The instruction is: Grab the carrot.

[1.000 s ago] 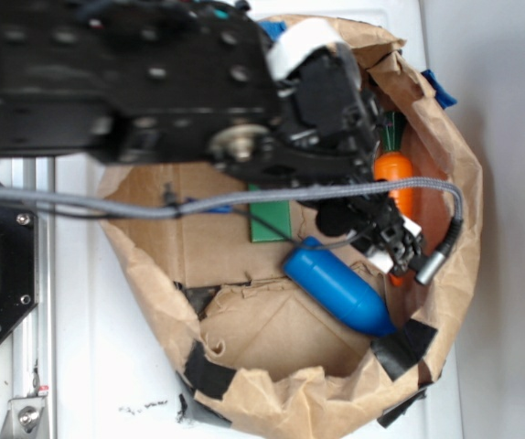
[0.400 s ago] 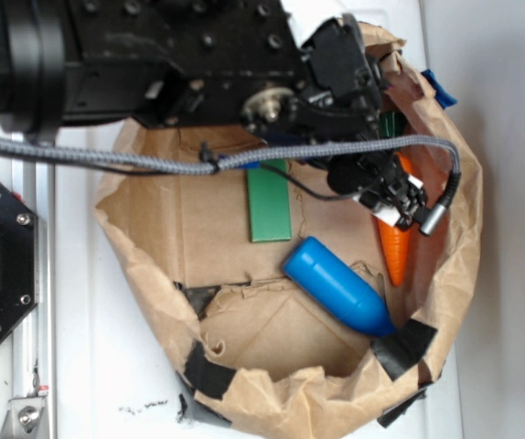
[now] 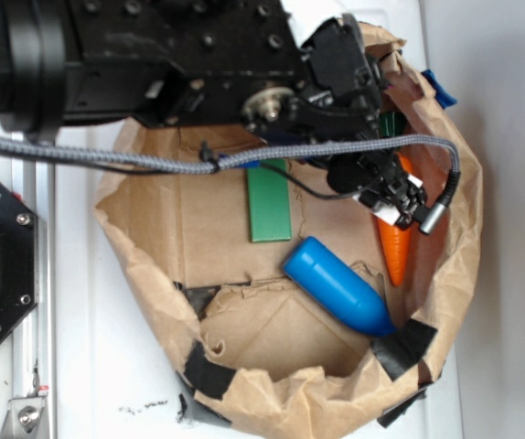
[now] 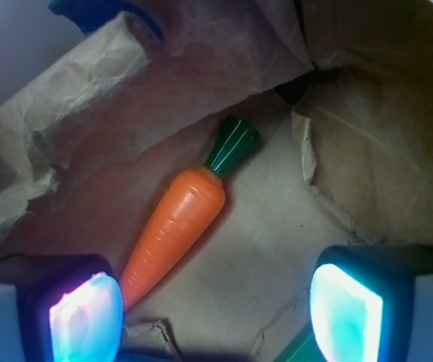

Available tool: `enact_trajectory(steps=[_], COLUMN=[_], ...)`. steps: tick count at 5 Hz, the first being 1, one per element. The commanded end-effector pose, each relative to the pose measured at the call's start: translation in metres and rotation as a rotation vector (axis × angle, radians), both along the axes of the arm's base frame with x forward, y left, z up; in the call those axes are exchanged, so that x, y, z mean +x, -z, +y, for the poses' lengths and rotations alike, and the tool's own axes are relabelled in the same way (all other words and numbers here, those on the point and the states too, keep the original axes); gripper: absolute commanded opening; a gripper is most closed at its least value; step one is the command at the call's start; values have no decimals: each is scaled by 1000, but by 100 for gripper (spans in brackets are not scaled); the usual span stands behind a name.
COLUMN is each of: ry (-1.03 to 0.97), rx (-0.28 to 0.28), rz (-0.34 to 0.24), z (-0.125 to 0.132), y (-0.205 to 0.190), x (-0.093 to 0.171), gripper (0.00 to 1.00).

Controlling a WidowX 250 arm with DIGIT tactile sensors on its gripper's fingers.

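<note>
— Where's the glossy orange toy carrot (image 4: 177, 225)?
— Mid-frame in the wrist view, on the brown paper bag (image 4: 337, 151) floor.
— The black gripper (image 4: 216, 309)?
— Spread wide, empty — above the carrot's tip.

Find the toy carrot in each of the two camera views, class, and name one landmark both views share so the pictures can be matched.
Exterior view: the carrot lies at the right side of the paper bag, its upper part hidden under the pincer, tip pointing down.
Wrist view: the carrot lies diagonally at centre-left, green stem cap up-right, tip beside the left finger pad.
Shared landmark: the crumpled brown bag wall beside the carrot.
</note>
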State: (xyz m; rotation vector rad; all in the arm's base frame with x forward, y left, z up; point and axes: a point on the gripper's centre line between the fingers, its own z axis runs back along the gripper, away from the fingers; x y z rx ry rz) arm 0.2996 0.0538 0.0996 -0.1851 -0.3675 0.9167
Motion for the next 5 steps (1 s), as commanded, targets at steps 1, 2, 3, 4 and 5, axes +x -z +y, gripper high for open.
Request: enact_trajectory(steps=[1,2,3,4,5], ry=[9,31,47,40,25], rx=[65,100,118,98,76], rz=[-63,-49,-52,-76,-86], z=[15,14,11,11,8], y=[8,24,29,23,21], x=[13,19,23,32,37], gripper=[100,100,100,100,100])
